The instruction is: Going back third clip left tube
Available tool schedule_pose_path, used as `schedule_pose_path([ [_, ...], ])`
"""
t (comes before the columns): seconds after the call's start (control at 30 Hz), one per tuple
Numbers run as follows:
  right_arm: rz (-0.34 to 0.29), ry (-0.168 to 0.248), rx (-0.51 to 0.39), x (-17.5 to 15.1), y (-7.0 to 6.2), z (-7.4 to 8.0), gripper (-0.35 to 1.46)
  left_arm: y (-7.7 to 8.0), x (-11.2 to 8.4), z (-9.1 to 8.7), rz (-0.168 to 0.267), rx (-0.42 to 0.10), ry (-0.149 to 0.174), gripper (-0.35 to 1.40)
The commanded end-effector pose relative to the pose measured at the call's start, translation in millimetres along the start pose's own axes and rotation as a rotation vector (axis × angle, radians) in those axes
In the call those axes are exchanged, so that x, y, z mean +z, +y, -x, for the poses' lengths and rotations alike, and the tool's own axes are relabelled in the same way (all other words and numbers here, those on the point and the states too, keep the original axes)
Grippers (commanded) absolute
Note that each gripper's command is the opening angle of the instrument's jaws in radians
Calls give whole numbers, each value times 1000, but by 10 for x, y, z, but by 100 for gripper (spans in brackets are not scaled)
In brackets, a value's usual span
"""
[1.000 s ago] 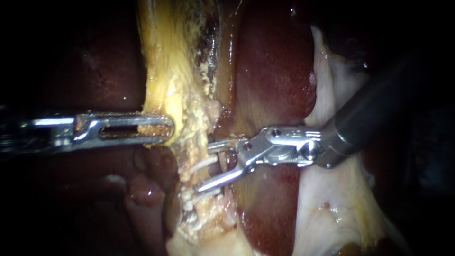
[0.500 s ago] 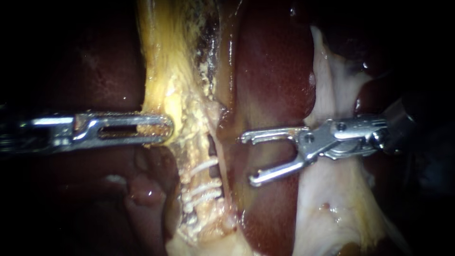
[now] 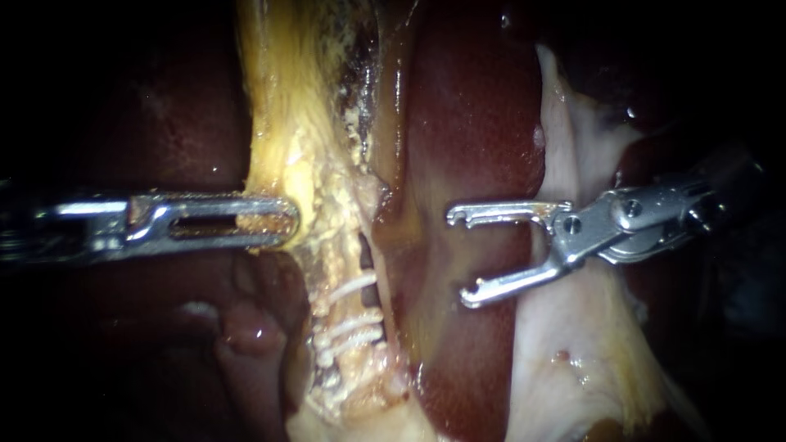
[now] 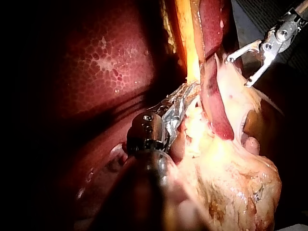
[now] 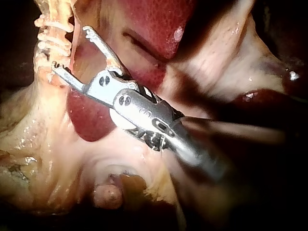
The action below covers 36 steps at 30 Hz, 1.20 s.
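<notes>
A crusted yellow tube (image 3: 340, 245) runs down the middle of the endoscope view and carries three white clips (image 3: 352, 321) across it. My right instrument (image 3: 460, 258) hangs over the dark red liver (image 3: 475, 123), well to the right of the tube, its jaws wide open and empty. My left instrument (image 3: 274, 221) holds the yellow tissue (image 3: 278, 123) just left of the tube, jaws shut on it. In the right wrist view the open right instrument (image 5: 71, 48) ends just short of the clips (image 5: 52, 36). In the left wrist view my left instrument (image 4: 185, 95) grips the yellow strand, with the right instrument (image 4: 238, 72) beyond it.
Pale whitish tissue (image 3: 565, 352) lies under the right instrument's shaft and spreads toward the lower right. Small pink lumps (image 3: 250, 331) sit below the left instrument. Dark liver fills the left side.
My right instrument has drawn back to the right, from jaws around the clipped tube to out over the liver, jaws still open. The clips stay on the tube. The left instrument has held still.
</notes>
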Motion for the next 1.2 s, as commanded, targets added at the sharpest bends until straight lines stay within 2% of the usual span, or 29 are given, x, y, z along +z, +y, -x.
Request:
schedule_pose_path([
  [0.03, 0, 2, 1, 0, -1, -1, 60, 0, 1, 0, 0, 0, 0, -35],
  [0.2, 0, 2, 1, -1, -2, -1, 60, 10, 15, -4, 3, 5, -8, -35],
  [0.43, 0, 1, -5, -3, -3, -1, 60, 33, 47, -7, 19, 1, 10, -35],
  [0.67, 0, 4, -5, -3, -4, -1, 60, 30, 70, -5, 12, -1, 22, -35],
  [1.2, 2, 10, -9, -3, -4, -4, 60, 27, 71, -5, 8, -1, 25, -35],
])
